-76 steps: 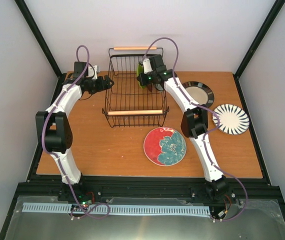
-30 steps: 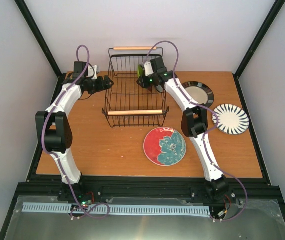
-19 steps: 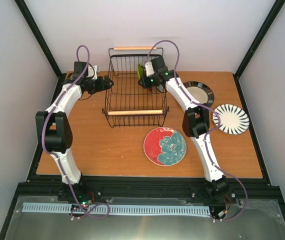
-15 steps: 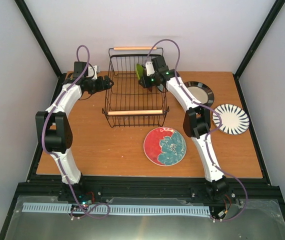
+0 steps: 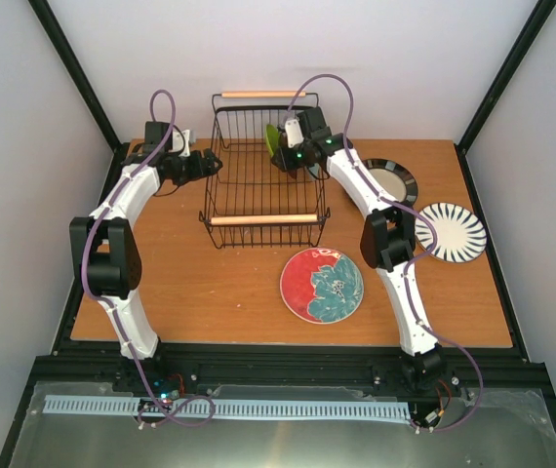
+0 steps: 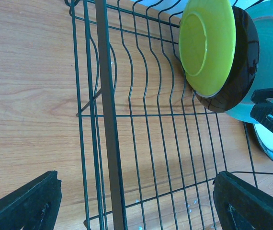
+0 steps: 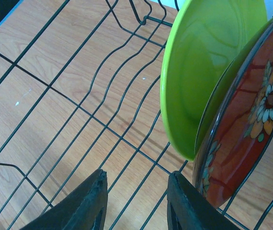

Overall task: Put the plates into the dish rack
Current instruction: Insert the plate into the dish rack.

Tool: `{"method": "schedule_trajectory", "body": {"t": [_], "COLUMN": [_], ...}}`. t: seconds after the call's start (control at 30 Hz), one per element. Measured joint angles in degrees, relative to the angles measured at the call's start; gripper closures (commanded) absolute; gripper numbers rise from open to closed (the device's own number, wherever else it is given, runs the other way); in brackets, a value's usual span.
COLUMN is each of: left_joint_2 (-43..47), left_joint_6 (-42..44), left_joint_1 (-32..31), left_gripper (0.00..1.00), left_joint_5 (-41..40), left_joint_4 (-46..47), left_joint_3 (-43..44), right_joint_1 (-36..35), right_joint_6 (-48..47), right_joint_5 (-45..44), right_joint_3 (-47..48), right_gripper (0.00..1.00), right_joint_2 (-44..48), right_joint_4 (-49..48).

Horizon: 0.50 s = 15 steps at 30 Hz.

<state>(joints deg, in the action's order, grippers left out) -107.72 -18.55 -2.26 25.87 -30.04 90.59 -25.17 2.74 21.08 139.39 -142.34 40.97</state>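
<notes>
The dish rack (image 5: 258, 185) stands at the back middle of the table. In it the lime green plate (image 5: 272, 139) stands on edge, leaning on the small dark red floral plate (image 7: 251, 120), with the mint green plate (image 6: 270, 57) behind them. My right gripper (image 5: 281, 159) is open and empty inside the rack, just beside the lime plate (image 7: 208, 62). My left gripper (image 5: 210, 166) is open at the rack's left wall (image 6: 108, 120). The red plate with teal flower (image 5: 322, 285), the black-rimmed cream plate (image 5: 393, 181) and the white striped plate (image 5: 451, 231) lie flat on the table.
The rack's near wooden handle (image 5: 263, 219) and far handle (image 5: 263, 94) run left to right. The three flat plates lie right of and in front of the rack. Grey walls close the back and sides.
My right gripper has drawn back a little to the right from the lime green plate, which now stands in the rack leaning on the small dark red floral plate. The left arm has not moved.
</notes>
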Motion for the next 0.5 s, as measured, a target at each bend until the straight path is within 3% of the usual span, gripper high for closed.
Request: {"method": "schedule_trajectory", "body": {"t": [0.5], "left_joint_2": [0.00], "left_joint_6": [0.02], "left_joint_1": [-0.39], "left_gripper": [0.11], "left_joint_5": [-0.87], "left_joint_4": [-0.46], "left_joint_3": [0.42], "right_joint_1": [-0.48], "right_joint_6": [-0.15], "right_joint_5": [-0.74], "right_joint_3": [1.29], "right_gripper": [0.61], "right_joint_2": [0.13], "right_joint_4": [-0.50]}}
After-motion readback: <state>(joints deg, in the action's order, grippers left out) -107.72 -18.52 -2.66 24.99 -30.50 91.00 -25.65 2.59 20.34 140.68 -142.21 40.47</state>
